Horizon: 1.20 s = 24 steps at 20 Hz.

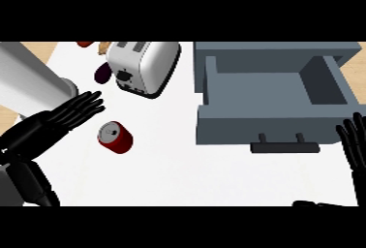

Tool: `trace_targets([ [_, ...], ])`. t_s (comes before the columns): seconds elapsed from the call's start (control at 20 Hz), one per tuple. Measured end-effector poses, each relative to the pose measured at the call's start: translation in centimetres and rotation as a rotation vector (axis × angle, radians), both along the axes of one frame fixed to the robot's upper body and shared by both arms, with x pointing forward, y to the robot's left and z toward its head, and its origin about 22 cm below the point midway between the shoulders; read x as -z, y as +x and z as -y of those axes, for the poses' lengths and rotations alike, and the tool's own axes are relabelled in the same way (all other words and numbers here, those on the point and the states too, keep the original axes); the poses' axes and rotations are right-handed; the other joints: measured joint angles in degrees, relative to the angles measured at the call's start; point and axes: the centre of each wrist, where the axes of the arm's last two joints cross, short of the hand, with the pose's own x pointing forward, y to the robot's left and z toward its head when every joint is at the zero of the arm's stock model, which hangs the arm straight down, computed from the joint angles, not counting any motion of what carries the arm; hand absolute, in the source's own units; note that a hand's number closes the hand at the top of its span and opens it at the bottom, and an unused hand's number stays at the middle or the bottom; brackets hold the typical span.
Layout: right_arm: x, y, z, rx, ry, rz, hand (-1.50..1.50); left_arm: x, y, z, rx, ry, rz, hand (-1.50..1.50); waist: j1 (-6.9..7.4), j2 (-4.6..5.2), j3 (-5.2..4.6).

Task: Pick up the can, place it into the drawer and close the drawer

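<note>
Can (114, 137), red with a silver top, stands upright on the white tabletop (178, 174), left of centre. Just beside it, at its upper left, the left hand (50, 126) hovers with fingers straight and slightly spread, not touching it. Behind the can stands a silver toaster (143, 65), with a small purple object (101, 72) at its left. Well apart to the right, the grey drawer (271, 92) stands pulled open, its dark handle (286, 146) facing the near edge. The right hand (354, 150) rests at the view's right edge, fingers straight and up, beside the drawer's front.
</note>
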Motion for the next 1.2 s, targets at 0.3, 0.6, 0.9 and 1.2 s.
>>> trace_targets([
  [0.3,0.8,-0.6,0.9,-0.001,0.0,0.005,-1.5,2.2,0.3,0.5,-0.014,0.012,-0.006,-1.5,0.01,-0.02,0.0],
  [0.6,0.8,-0.5,0.9,0.0,-0.006,-0.001,-1.5,4.0,0.9,1.1,-0.038,0.022,-0.013,-1.5,0.04,-0.02,-0.01],
  [0.9,0.9,-0.6,0.6,-0.005,-0.005,0.003,-1.5,6.2,1.4,-0.7,-0.063,0.04,-0.02,-1.5,0.01,0.01,-0.01],
  [1.2,1.3,-0.6,0.8,-0.01,-0.002,0.008,-1.5,8.6,2.4,-1.2,-0.1,0.073,-0.031,-1.5,-0.11,0.04,-0.02],
])
